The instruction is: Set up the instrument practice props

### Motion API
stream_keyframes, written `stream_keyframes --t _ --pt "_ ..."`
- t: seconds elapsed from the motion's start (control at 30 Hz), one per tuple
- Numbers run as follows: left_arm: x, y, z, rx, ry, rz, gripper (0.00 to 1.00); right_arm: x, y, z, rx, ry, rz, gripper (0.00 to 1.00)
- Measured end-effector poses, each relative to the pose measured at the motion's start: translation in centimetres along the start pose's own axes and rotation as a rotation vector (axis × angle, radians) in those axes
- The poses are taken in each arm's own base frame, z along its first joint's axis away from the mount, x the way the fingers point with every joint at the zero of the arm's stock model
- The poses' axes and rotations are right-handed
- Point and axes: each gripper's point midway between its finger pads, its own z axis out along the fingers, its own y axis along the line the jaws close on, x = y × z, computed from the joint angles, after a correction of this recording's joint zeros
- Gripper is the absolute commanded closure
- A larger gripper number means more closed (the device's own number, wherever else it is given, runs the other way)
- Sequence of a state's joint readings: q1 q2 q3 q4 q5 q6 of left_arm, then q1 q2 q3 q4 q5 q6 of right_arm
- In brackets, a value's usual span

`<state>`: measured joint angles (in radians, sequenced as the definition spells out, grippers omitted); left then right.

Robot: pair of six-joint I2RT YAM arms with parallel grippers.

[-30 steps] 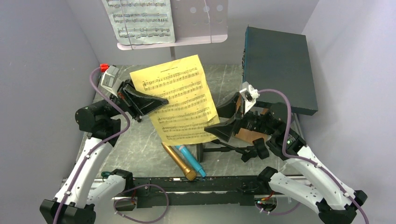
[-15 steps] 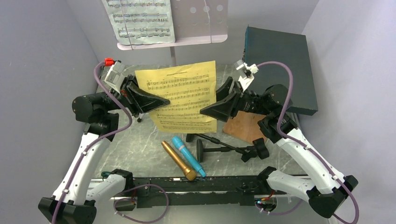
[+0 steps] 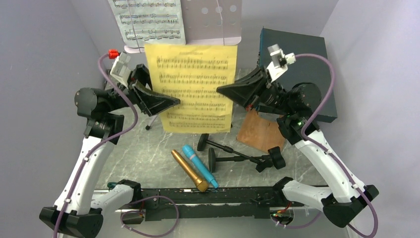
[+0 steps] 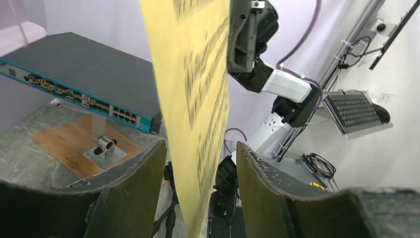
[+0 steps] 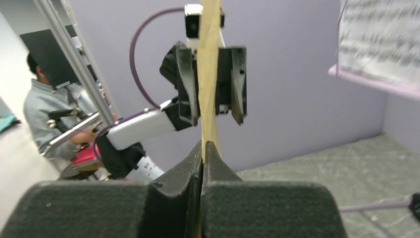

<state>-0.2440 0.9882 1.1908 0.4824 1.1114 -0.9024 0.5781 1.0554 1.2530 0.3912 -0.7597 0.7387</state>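
Left gripper (image 3: 170, 103) jaws stand apart, one either side of the yellow sheet-music page (image 3: 195, 87), which hangs upright before the music desk (image 3: 218, 20) bearing a white page (image 3: 148, 22). Its staves show, but the title is unreadable. Right gripper (image 3: 221, 90) jaws are clamped on the yellow page's right edge. Below, a gold microphone (image 3: 188, 170), a blue microphone (image 3: 199, 165) and mic holders (image 3: 233, 158) lie on the bench (image 3: 138, 148).

Both arms raised, elbows bent, wrists turned inward — facing each other. Left gripper (image 3: 171, 103): jaws apart, either side of the yellow sheet (image 3: 195, 84). Right gripper (image 3: 219, 91): fingers pinched together on its edge.
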Motion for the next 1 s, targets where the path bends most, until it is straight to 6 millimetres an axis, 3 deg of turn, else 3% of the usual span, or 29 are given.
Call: stream_keyframes --t 0.1,0.27,0.3,0.33,0.43,0.57,0.73,0.87,1.0 --pt "-1.0 1.0 0.6 -0.021 -0.013 -0.023 0.60 -2.6 0.1 0.7 -0.004 -0.038 -0.068 1.00" --pt "-3.5 1.9 1.7 -0.013 -0.040 -0.023 0.92 -5.2 0.1 1.8 -0.017 -0.056 -0.162 1.00" --pt "-3.9 1.9 1.9 -0.014 -0.044 -0.017 0.97 -5.7 0.0 2.0 -0.012 -0.054 -0.180 0.95" --pt "-4.6 2.1 2.1 -0.021 -0.052 0.003 1.00 -6.1 -0.2 2.3 -0.001 -0.054 -0.198 0.82" --pt "-6.9 2.8 2.4 -0.096 -0.096 0.062 1.00 -7.7 -1.7 2.5 0.094 -0.079 -0.258 0.57" --pt "-10.3 3.7 2.0 -0.246 -0.189 0.182 1.00 -10.1 -4.1 1.9 0.263 -0.153 -0.356 0.47" --pt "-13.9 5.3 0.6 -0.432 -0.288 0.295 1.00 -13.2 -6.6 2.0 0.405 -0.223 -0.440 0.44" --pt "-15.3 6.8 -0.2 -0.528 -0.325 0.332 1.00 -14.8 -9.0 2.8 0.474 -0.257 -0.464 0.44" --pt "-16.5 8.6 -0.1 -0.577 -0.340 0.345 1.00 -15.1 -11.5 3.8 0.517 -0.254 -0.460 0.53"
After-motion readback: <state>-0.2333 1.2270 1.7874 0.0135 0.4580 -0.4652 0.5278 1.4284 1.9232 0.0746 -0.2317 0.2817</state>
